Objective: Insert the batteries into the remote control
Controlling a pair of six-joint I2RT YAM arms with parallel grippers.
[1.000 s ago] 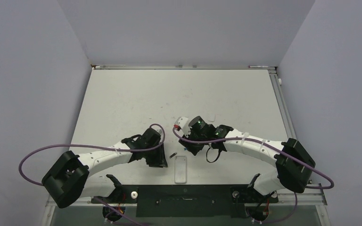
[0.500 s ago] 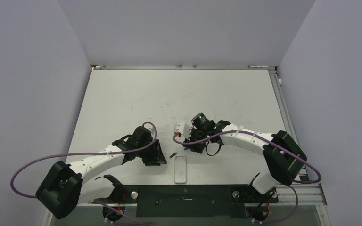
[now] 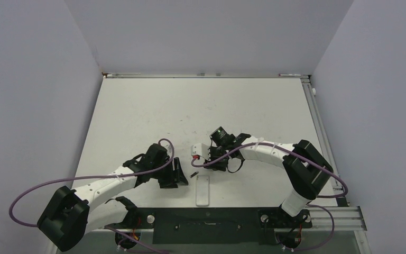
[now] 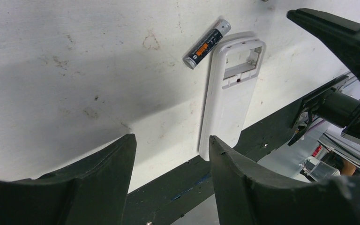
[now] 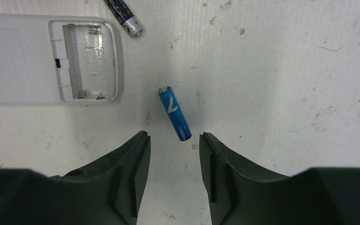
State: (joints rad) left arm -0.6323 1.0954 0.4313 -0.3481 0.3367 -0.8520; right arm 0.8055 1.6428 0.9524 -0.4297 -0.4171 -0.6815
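Scuffed table (image 5: 286, 70) — blue battery (image 5: 174, 114) plain only in right-wrist view

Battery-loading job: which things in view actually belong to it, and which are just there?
Job:
- remote control, back up, compartment open and empty
- dark battery, loose beside the open end
- blue battery, loose on the table

Not the job:
- purple cables
- black rail along the near edge
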